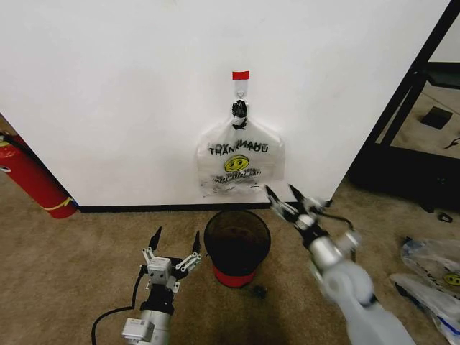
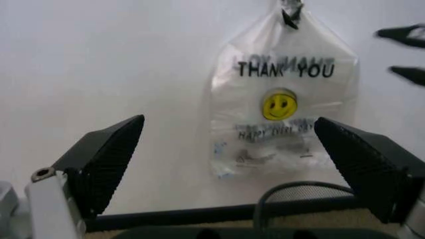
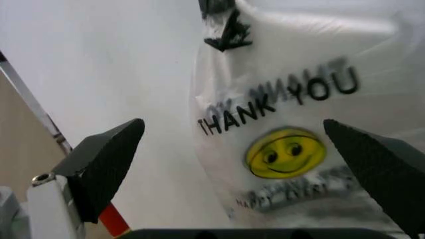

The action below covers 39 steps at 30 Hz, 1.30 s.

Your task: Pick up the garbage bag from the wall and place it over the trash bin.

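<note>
- garbage bag (image 1: 239, 162) hangs flat on the white wall (image 1: 129, 93), pinched at the top by a black clip (image 1: 239, 109) under a bit of red tape (image 1: 240, 75). "THANK YOU" + yellow smiley face out, bottom edge just above the black baseboard (image 1: 144, 208)
- trash bin (image 1: 237, 246) sits on the floor right under the bag, at 6 o'clock from it. black mesh, red band at the base, looks empty afaict
- right gripper (image 1: 284, 193) is up by the bag's lower right corner, approx 4 o'clock from the smiley. fingers spread wide, nothing in them, not touching the plastic. right wrist view has the bag (image 3: 299, 124) close up between the two black pads (image 3: 106, 162)
- left gripper (image 1: 175, 243) hovers high over the carpet, 9 o'clock from the bin & just beside it. fingers released too, holding nothing. its wrist view looks at the bag (image 2: 282, 99) from farther back, w/ the bin rim (image 2: 302, 191) at the bottom
- floor is tan/brown short carpet (image 1: 72, 273), a bit scuffed
- red fire extinguisher (image 1: 32, 176) leans at the wall way off at 9 o'clock
- black shelf frame (image 1: 402, 108) stands at 3 o'clock past the wall's end
- more smiley plastic bags (image 1: 435, 277) lie crumpled on the carpet at 4 o'clock, well apart from the bin
</note>
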Available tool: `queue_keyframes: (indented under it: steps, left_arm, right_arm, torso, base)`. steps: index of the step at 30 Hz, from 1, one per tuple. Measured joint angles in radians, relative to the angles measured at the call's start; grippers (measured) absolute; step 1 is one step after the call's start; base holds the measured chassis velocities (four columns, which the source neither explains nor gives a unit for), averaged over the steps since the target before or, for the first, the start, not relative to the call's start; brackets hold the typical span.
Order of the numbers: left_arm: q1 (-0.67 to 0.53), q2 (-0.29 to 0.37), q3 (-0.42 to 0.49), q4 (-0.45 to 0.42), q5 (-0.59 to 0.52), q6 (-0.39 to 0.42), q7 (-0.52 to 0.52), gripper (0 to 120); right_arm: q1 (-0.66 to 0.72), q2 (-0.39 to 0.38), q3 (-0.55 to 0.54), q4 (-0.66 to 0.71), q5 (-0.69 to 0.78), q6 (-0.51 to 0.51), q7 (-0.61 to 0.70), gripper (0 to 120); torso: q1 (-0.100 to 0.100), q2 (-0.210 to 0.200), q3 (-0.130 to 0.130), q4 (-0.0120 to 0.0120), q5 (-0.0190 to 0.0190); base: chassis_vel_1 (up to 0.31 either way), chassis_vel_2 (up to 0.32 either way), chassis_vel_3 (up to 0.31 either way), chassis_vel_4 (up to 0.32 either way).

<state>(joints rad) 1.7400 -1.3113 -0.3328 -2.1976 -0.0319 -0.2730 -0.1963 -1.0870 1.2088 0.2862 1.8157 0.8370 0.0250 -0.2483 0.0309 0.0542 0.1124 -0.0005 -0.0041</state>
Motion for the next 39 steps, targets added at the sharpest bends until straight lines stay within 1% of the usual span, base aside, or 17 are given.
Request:
queue_keyframes:
  steps: [1,2,4,5,8,14,17,33,35,36,37,38,39]
  left_arm:
    - [0.002,-0.003,-0.01,-0.007,0.0,0.0,0.0,100]
    - [0.002,-0.003,-0.01,-0.007,0.0,0.0,0.0,100]
    - [0.004,-0.004,-0.032,-0.018,-0.004,0.0,-0.001,100]
    - [0.004,-0.004,-0.034,-0.018,-0.005,0.0,-0.001,100]
    - [0.005,-0.006,-0.048,-0.02,-0.011,-0.004,-0.002,100]
    - [0.006,-0.009,-0.05,-0.021,-0.012,-0.01,-0.002,100]
    - [0.004,-0.011,-0.05,-0.021,-0.013,-0.01,-0.002,100]
    - [-0.001,-0.011,-0.051,-0.018,-0.017,-0.01,-0.002,100]
    - [0.0,-0.011,-0.052,-0.019,-0.018,-0.01,-0.002,100]
    - [0.0,-0.011,-0.052,-0.019,-0.018,-0.01,-0.002,100]
    - [0.0,-0.011,-0.053,-0.02,-0.018,-0.01,-0.002,100]
    - [0.0,-0.011,-0.054,-0.02,-0.018,-0.01,-0.002,100]
    - [0.0,-0.011,-0.054,-0.02,-0.018,-0.01,-0.002,100]
  right_arm:
    - [0.073,0.009,-0.039,-0.059,0.031,-0.009,0.003,100]
    - [0.073,0.009,-0.039,-0.059,0.031,-0.009,0.003,100]
    - [0.209,0.029,-0.101,-0.163,0.08,-0.017,0.016,100]
    - [0.223,0.032,-0.107,-0.172,0.084,-0.017,0.016,100]
    - [0.351,0.058,-0.162,-0.27,0.127,-0.02,0.019,100]
    - [0.469,0.079,-0.204,-0.351,0.168,-0.023,0.019,100]
    - [0.498,0.09,-0.216,-0.369,0.183,-0.028,0.026,100]
    - [0.547,0.116,-0.223,-0.427,0.199,-0.025,0.042,100]
    - [0.555,0.117,-0.226,-0.428,0.213,-0.025,0.049,94]
    - [0.556,0.117,-0.227,-0.428,0.216,-0.025,0.051,94]
    - [0.558,0.121,-0.23,-0.429,0.228,-0.025,0.059,88]
    - [0.559,0.123,-0.231,-0.429,0.231,-0.025,0.061,85]
    - [0.559,0.123,-0.231,-0.429,0.231,-0.025,0.061,85]
  torso:
    - [0.0,0.0,0.0,-0.0002,-0.0001]
    - [0.0,0.0,0.0,-0.0002,-0.0001]
    - [0.0,0.0,0.0,-0.0007,-0.0002]
    - [0.0,0.0,0.0,-0.0007,-0.0002]
    - [0.0,0.0,0.0,-0.0004,-0.0002]
    - [0.0,0.0,0.0,-0.0006,-0.0002]
    - [0.0,0.0,0.0,-0.0006,-0.0002]
    - [0.0,0.0,0.0,-0.0005,-0.0001]
    - [0.0,0.0,0.0,-0.0006,-0.0001]
    - [0.0,0.0,0.0,-0.0006,-0.0001]
    - [0.0,0.0,0.0,-0.0006,-0.0001]
    - [0.0,0.0,0.0,-0.0006,-0.0001]
    - [0.0,0.0,0.0,-0.0006,-0.0001]
  base:
    - [0.0,0.0,0.0,0.0]
    - [0.0,0.0,0.0,0.0]
    - [0.0,0.0,0.0,0.0]
    - [0.0,0.0,0.0,0.0]
    - [0.0,0.0,0.0,0.0]
    - [0.0,0.0,0.0,0.0]
    - [0.0,0.0,0.0,0.0]
    - [0.0,0.0,0.0,0.0]
    - [0.0,0.0,0.0,0.0]
    - [0.0,0.0,0.0,0.0]
    - [0.0,0.0,0.0,0.0]
    - [0.0,0.0,0.0,0.0]
    - [0.0,0.0,0.0,0.0]
